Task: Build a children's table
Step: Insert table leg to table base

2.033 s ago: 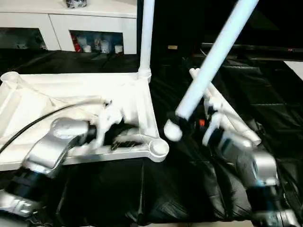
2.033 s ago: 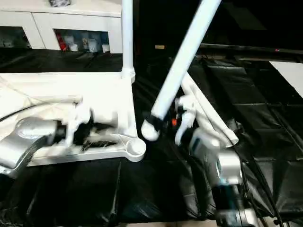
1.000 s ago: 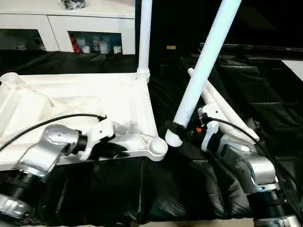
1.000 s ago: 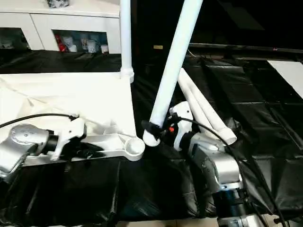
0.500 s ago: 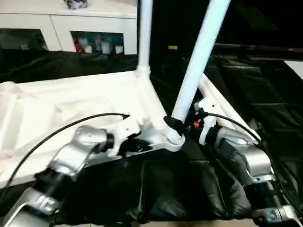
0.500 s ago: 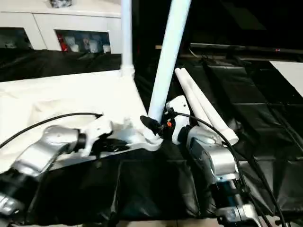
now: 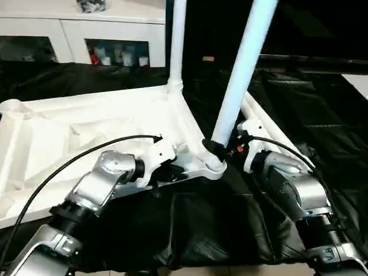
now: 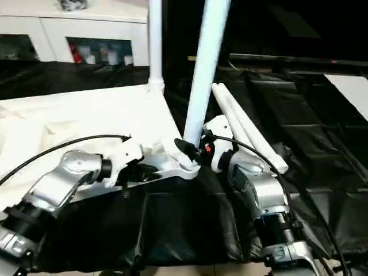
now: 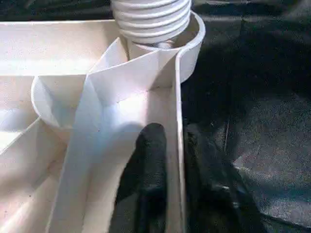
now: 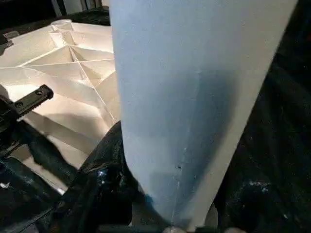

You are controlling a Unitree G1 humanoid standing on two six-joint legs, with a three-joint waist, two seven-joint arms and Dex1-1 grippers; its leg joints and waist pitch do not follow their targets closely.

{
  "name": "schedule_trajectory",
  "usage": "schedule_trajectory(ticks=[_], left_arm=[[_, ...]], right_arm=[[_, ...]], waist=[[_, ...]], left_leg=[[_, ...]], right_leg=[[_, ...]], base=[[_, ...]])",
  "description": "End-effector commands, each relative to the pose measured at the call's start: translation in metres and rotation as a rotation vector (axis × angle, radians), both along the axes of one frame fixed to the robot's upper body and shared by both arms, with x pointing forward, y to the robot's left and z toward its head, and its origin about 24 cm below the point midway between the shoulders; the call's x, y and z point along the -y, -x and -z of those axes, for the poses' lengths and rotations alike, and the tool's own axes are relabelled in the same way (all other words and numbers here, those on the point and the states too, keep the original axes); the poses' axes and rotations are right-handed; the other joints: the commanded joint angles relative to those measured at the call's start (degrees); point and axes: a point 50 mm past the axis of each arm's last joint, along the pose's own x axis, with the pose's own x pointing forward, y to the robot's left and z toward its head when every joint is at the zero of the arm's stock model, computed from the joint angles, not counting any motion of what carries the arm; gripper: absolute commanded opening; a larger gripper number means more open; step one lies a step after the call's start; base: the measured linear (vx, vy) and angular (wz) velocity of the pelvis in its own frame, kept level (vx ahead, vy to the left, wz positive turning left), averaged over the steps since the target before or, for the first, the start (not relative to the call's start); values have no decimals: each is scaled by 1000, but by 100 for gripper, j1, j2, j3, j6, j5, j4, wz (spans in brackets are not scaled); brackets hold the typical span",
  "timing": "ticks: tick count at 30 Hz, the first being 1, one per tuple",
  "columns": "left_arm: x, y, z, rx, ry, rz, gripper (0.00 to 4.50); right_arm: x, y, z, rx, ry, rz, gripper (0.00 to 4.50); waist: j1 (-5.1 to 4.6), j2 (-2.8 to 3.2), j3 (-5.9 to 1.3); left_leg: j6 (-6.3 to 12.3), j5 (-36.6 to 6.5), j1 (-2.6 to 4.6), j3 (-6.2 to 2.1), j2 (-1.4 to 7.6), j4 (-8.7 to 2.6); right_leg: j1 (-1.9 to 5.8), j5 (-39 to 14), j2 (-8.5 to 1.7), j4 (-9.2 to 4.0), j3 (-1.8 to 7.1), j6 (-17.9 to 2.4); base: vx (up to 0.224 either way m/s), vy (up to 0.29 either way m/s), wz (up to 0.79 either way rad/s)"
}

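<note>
Black-draped bench (image 7: 299, 103) | my left gripper (image 9: 167, 160) pinches tabletop rim (image 9: 179, 121) | right gripper (image 7: 221, 150) clamps threaded leg (image 7: 241, 75) over corner socket (image 7: 214, 168) | next: twist in.

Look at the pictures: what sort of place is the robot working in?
Probably an indoor room or lab: a black-covered work surface, white cabinets with small items on a shelf behind, and the upturned white table top being fitted with legs.
</note>
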Motion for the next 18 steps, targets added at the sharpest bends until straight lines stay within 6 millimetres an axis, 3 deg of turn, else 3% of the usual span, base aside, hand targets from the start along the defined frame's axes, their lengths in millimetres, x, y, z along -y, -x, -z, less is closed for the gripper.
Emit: schedule_trajectory(ticks=[1,4,7,9,18], left_arm=[[-9,2,4,-12,-30,-16,67],[-12,2,4,-15,-37,-23,61],[-14,2,4,-26,-31,-28,12],[-13,4,4,-41,-34,-16,16],[-13,6,5,-56,-30,-2,0]], right_arm=[[5,1,2,-22,-18,16,188],[6,2,3,-25,-17,12,188],[8,3,3,-31,-20,9,188],[9,3,3,-38,-22,4,188],[8,8,8,-82,-10,-49,188]], waist=[[-15,32,-420],[-35,42,-409],[-49,38,-393],[-60,49,-391],[-76,44,-401]], left_leg=[[-244,-1392,220,-221,404,-441],[-245,-1420,223,-216,403,-446],[-294,-1600,236,-219,403,-453],[-309,-1633,240,-225,404,-457],[-234,-1468,222,-216,399,-443]], right_leg=[[135,-743,-544,-483,278,-1236],[124,-832,-546,-492,280,-1242],[114,-1145,-559,-524,288,-1216],[105,-1204,-554,-530,287,-1197],[123,-954,-543,-511,284,-1254]], base=[[0,0,0],[0,0,0],[0,0,0],[0,0,0],[0,0,0]])
